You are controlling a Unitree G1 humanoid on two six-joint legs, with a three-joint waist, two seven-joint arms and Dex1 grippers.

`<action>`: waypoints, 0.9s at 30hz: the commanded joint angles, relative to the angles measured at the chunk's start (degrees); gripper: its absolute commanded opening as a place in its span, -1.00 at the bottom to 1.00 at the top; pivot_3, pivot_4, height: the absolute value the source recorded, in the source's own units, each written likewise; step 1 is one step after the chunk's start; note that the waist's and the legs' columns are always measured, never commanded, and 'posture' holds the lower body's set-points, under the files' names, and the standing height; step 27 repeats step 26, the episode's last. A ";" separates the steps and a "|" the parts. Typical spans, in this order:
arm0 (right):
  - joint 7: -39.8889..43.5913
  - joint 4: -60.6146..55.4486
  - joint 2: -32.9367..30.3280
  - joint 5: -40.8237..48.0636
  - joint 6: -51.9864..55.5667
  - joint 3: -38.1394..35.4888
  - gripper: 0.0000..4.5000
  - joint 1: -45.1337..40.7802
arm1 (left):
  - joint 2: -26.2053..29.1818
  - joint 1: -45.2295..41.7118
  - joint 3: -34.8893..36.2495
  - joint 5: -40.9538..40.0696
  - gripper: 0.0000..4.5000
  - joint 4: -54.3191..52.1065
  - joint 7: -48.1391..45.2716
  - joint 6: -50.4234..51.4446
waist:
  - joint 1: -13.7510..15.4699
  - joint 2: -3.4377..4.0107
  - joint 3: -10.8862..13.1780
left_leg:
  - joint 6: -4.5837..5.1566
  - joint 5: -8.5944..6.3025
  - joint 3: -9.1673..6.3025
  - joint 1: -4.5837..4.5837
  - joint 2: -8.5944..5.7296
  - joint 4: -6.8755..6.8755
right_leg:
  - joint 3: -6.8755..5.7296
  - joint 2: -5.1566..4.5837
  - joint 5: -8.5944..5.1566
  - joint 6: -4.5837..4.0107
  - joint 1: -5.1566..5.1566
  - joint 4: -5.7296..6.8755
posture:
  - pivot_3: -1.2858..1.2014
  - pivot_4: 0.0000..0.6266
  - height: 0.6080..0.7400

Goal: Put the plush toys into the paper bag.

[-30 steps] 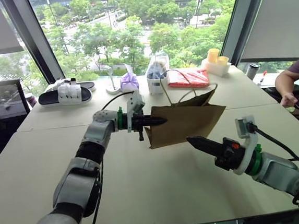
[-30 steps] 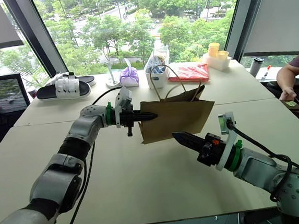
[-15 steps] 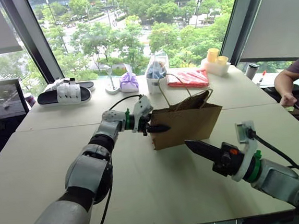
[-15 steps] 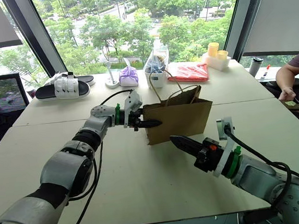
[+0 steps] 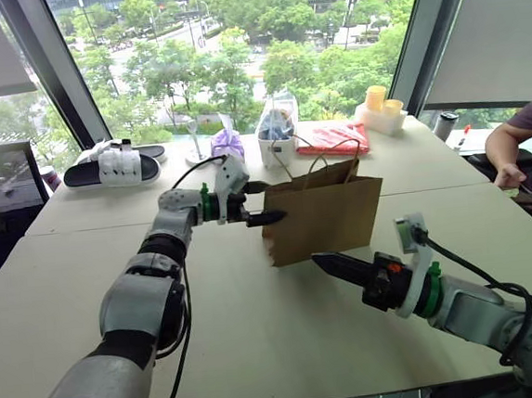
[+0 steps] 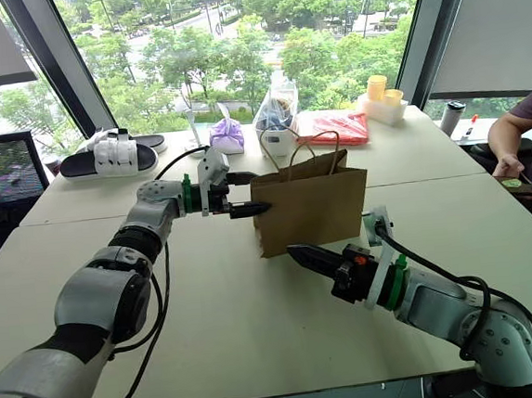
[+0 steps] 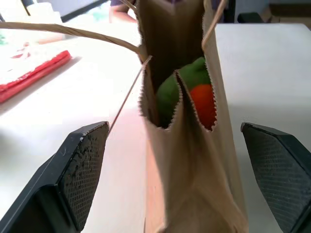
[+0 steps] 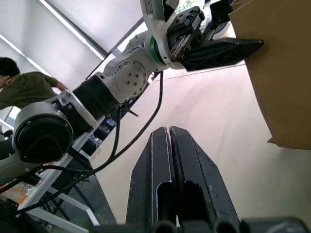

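The paper bag (image 5: 322, 215) stands upright on the desk (image 5: 260, 339) at the centre of the frame, its twisted-cord handles looping above the mouth. Through the left wrist camera both plush toys sit inside it — the green plush toy (image 7: 171, 92) and the orange plush toy (image 7: 203, 101), pressed side by side just below the serrated top edge. So the packing looks done, and what remains is to get clear of the bag without upsetting it.

The left hand (image 5: 259, 202) is at the bag's left edge, released: its two fingers (image 7: 80, 165) stand wide apart on either side of the narrow end of the bag, gripping nothing. The right hand (image 5: 332, 264) hovers low in the centre-right of the frame, just in front of the bag's face, clenched shut with its fingers pressed flat together and empty.

The risks are simple. The bag is light, tall and narrow, and the left hand straddles its end — a sideways pull could catch a fingertip on the paper or a handle loop and tip it. The toys ride high, so a tumble would likely spill them. The right hand's pointed tip is near the front panel; a forward nudge could push the bag over too.
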 commanded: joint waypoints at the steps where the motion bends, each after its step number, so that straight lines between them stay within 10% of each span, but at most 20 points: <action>1: 1.30 -0.13 0.19 -0.24 -0.67 -0.25 -1.00 -0.93 | 4.26 4.54 7.29 -7.78 0.98 -8.91 1.36 11.11 | -0.79 0.01 -0.01 | 0.00 0.00 0.00 0.00 0.01 0.00 | 0.00 0.00 0.00 0.00 -0.02 0.02 | 0.03 -0.52 1.00; 13: 7.51 3.71 -1.29 -8.57 -0.58 0.82 -1.00 4.46 | 1.15 65.51 20.35 -32.20 0.98 -100.85 38.59 59.96 | -0.32 0.06 -0.08 | 0.16 -0.12 0.08 0.00 0.19 -0.04 | 0.67 -0.06 0.01 -0.06 -0.23 -0.05 | 0.03 -0.52 1.00; 27: 11.55 5.45 -0.52 -13.80 -0.45 0.92 -1.00 5.30 | -1.37 75.31 20.08 -35.16 0.98 -107.79 50.13 58.78 | 1.68 0.09 -0.06 | 0.14 -0.15 0.29 0.68 0.14 -0.17 | 0.67 0.07 -0.10 -0.34 0.67 -0.73 | 0.03 -0.52 1.00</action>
